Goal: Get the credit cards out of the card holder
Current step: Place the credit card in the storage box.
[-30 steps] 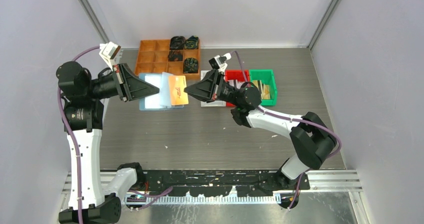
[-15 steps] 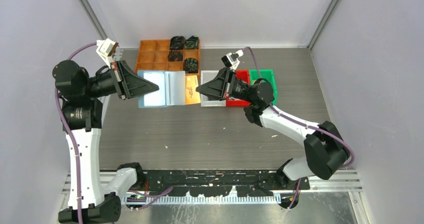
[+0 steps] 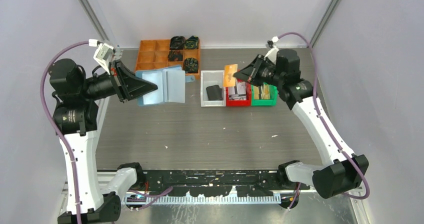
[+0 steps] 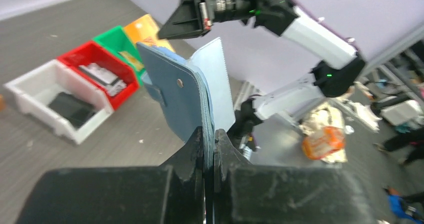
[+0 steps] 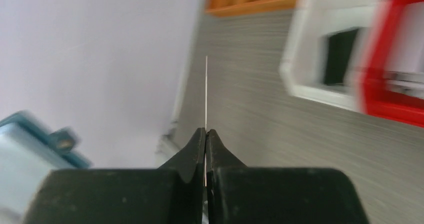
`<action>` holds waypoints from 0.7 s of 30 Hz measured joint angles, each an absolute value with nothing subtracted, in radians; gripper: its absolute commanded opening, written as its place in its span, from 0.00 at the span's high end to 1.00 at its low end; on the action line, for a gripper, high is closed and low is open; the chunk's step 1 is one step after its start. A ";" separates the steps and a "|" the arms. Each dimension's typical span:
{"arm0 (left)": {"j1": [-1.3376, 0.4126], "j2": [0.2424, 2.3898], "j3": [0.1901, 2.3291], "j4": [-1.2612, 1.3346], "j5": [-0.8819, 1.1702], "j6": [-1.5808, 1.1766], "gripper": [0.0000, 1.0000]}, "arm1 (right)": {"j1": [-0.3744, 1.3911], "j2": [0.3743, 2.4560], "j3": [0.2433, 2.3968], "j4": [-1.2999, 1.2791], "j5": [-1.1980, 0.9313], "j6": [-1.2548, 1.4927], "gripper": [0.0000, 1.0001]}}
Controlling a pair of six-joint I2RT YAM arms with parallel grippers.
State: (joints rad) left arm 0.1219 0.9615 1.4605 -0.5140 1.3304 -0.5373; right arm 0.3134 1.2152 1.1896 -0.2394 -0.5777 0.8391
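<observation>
Pulled orange card (image 3: pixel 230 74) clear of card holder (image 3: pixel 162 86) just now, pinched in right gripper (image 3: pixel 235 77), left gripper (image 3: pixel 155 88) clamping holder; one extraction achieved.

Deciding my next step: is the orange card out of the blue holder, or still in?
Out. The right hand pinches the orange card, well apart from the card holder in the left hand.

At the far side of the grey table (image 3: pixel 210 134) stands an orange compartment tray (image 3: pixel 155 54), with dark objects (image 3: pixel 183 43) in its right compartments. To its right three bins stand side by side: a white bin (image 3: pixel 203 89) with a dark flat thing (image 3: pixel 215 91) inside, a red bin (image 3: pixel 237 103), and a green bin (image 3: pixel 263 103).
</observation>
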 measured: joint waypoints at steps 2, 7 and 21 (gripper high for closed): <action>0.122 0.951 1.476 -0.588 1.289 -0.440 1.00 | 0.283 1.218 1.255 -0.418 -0.466 0.730 0.99; 0.122 0.929 1.478 -0.772 1.201 -0.236 1.00 | 0.257 1.245 1.349 -0.682 -0.158 0.533 0.99; 0.122 0.894 1.443 -0.942 1.178 0.002 1.00 | 0.170 1.581 1.441 -0.801 0.250 0.359 0.99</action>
